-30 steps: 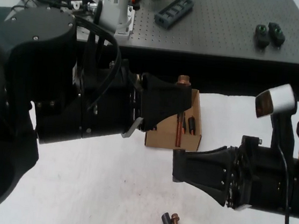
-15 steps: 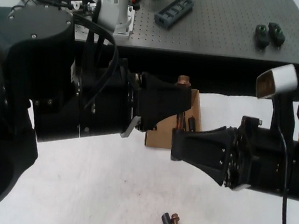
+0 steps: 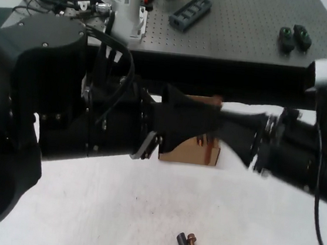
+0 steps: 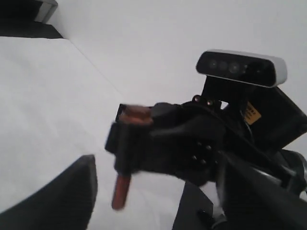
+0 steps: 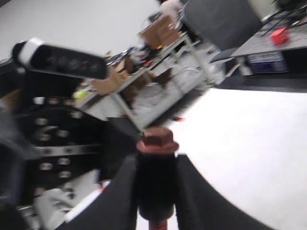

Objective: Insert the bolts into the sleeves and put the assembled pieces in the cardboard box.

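I'm watching the right gripper clamping its two fingers on the short black cylindrical sleeve, which is carrying the copper-coloured hex-head bolt through it. The pair's long axis is running roughly upright across those fingers, with the head sticking out above them and the bare end pointing down below them. The left gripper is facing it almost tip to tip with its fingers spread apart, and the brown cardboard box is sitting just beneath both.
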{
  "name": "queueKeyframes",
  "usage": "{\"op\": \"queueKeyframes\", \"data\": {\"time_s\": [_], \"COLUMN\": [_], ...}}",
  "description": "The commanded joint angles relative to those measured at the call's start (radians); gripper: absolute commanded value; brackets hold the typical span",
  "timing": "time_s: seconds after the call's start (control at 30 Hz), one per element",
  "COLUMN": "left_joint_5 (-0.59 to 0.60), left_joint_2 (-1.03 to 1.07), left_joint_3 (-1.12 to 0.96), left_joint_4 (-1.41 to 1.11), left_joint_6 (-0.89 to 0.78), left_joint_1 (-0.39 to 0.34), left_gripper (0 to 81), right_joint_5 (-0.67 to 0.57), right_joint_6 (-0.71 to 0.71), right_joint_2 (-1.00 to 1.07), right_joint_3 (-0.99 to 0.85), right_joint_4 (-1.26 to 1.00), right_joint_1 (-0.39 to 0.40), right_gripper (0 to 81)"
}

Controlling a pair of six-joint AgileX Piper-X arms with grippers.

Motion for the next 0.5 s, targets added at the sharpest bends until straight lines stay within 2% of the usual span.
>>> {"op": "queueKeyframes", "data": {"time_s": [0.0,0.3,0.47], "left_joint_5": [-0.041,-0.173,-0.205], "left_joint_2": [-0.002,-0.002,-0.002], "left_joint_3": [-0.002,-0.002,-0.002], "left_joint_4": [0.01,0.197,0.257], "left_joint_6": [0.003,0.103,0.134], "left_joint_1": [-0.001,-0.001,-0.001], "left_gripper": [49.4,49.4,49.4], "right_joint_5": [0.133,0.475,0.533], "right_joint_6": [-0.129,-0.329,-0.385], "right_joint_2": [0.042,0.471,0.735], "right_joint_3": [-0.074,-0.513,-0.787], "right_joint_4": [0.091,0.405,0.649], "right_joint_1": [-0.033,-0.037,-0.037], "right_gripper": [1.0,1.0,1.0]}}
